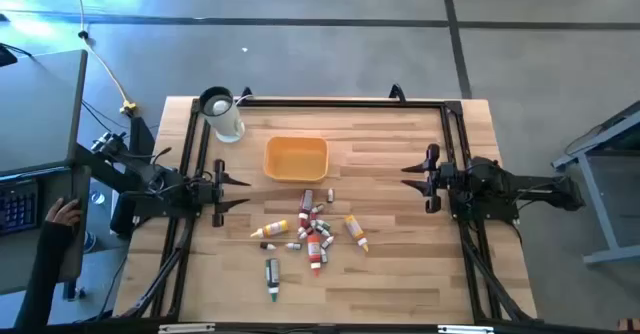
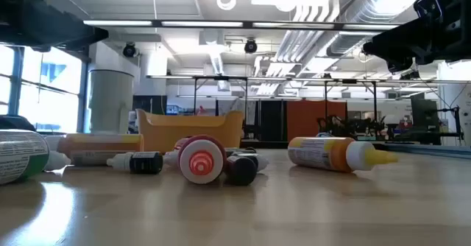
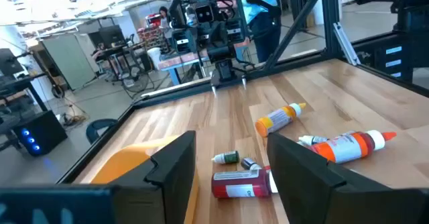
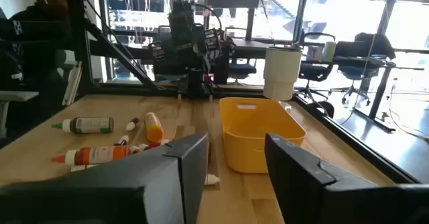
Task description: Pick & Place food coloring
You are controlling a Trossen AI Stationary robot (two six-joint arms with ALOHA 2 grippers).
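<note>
The food coloring (image 1: 312, 229) lies in a loose heap on the wooden table, near its middle: red, orange, yellow and dark little bottles and tubes on their sides. A yellow tube (image 1: 355, 232) lies to the heap's right, and a green-dark tube (image 1: 272, 274) lies apart, nearer the table's near edge. My left gripper (image 1: 243, 192) hovers open at the left of the heap. My right gripper (image 1: 404, 175) hovers open at the right, farther off. The left wrist view looks between open fingers at a red bottle (image 3: 241, 182) and an orange tube (image 3: 348, 145). In the low view, both grippers are in sight at the top.
A yellow-orange square tray (image 1: 296, 159) stands just beyond the heap toward the far edge. A white jug (image 1: 225, 117) is at the far left corner. Black frame rails (image 1: 330, 102) run around the table. A person's hand (image 1: 62, 214) rests by a desk at the left, off the table.
</note>
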